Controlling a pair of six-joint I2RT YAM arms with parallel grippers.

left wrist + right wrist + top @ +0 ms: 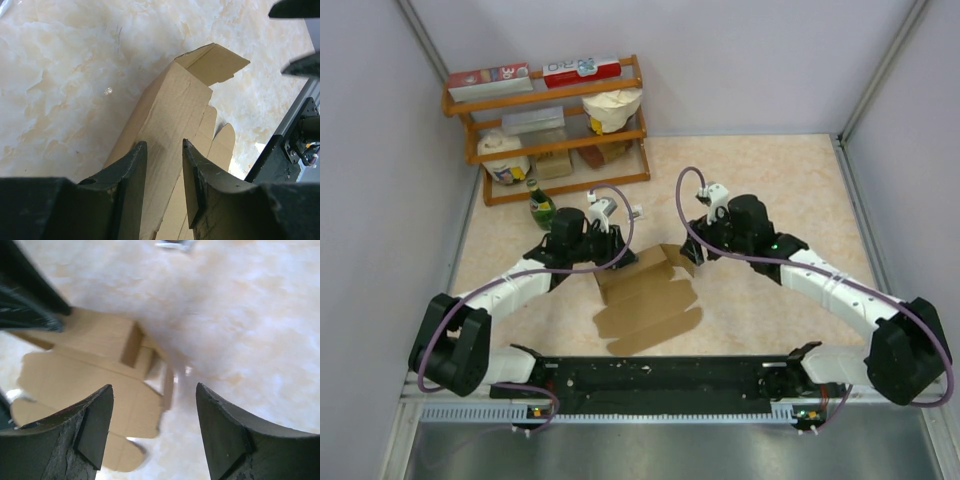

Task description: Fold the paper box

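The paper box (650,305) is plain brown cardboard lying mostly flat in the middle of the table, scalloped flaps towards the front. Its far-left panel is raised into a fold (175,105). My left gripper (612,245) sits at that far-left corner. Its jaws (164,143) stand partway closed round the raised fold, which fills the gap between them. My right gripper (694,255) hovers at the box's far-right corner. It (154,387) is open and holds nothing, with the box's flaps (90,375) to its left and bare table under it.
A wooden shelf (550,130) with printed boxes and bags stands at the back left. A green bottle (540,208) and a small white object (638,211) sit just in front of it. A black rail (660,375) runs along the near edge, and walls close in both sides.
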